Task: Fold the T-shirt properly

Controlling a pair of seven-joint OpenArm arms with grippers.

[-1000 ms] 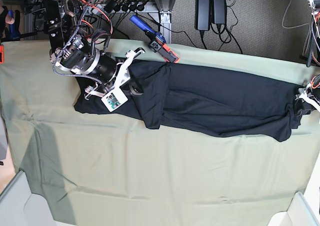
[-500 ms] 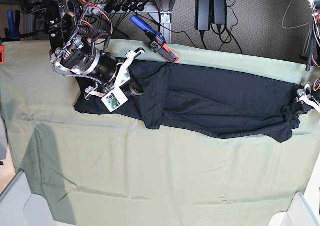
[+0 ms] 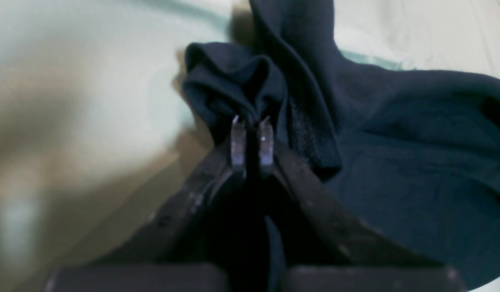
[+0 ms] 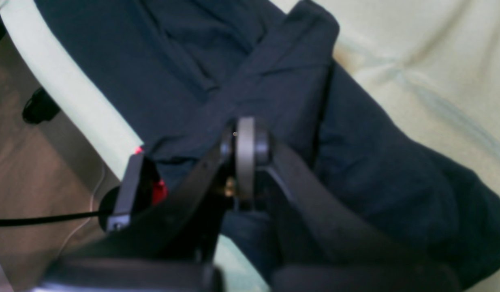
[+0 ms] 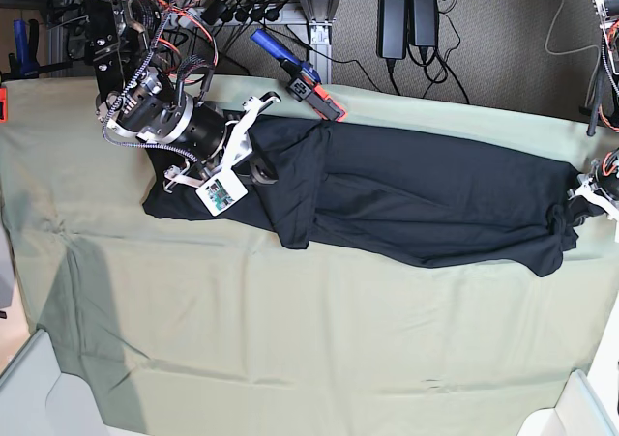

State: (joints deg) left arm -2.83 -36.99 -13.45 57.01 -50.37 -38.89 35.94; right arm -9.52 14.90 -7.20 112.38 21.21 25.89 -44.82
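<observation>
The black T-shirt (image 5: 416,199) lies stretched across the back of the table, plain side up, with a fold ridge near its left third. My right gripper (image 5: 263,172) hangs above the shirt's left part; in the right wrist view the gripper (image 4: 246,138) is shut and empty. My left gripper (image 5: 578,202) is at the shirt's right end; in the left wrist view the gripper (image 3: 250,121) is shut on a bunched edge of the shirt (image 3: 396,162). No print shows.
A pale green cloth (image 5: 290,339) covers the table. A blue and red tool (image 5: 295,73) lies at the back edge, just behind the shirt. Power adapters (image 5: 406,15) and cables lie on the floor beyond. White bins stand at the front corners (image 5: 34,388).
My left gripper has shifted slightly toward the front with the shirt's right end, which is bunched tighter. The right arm has not moved.
</observation>
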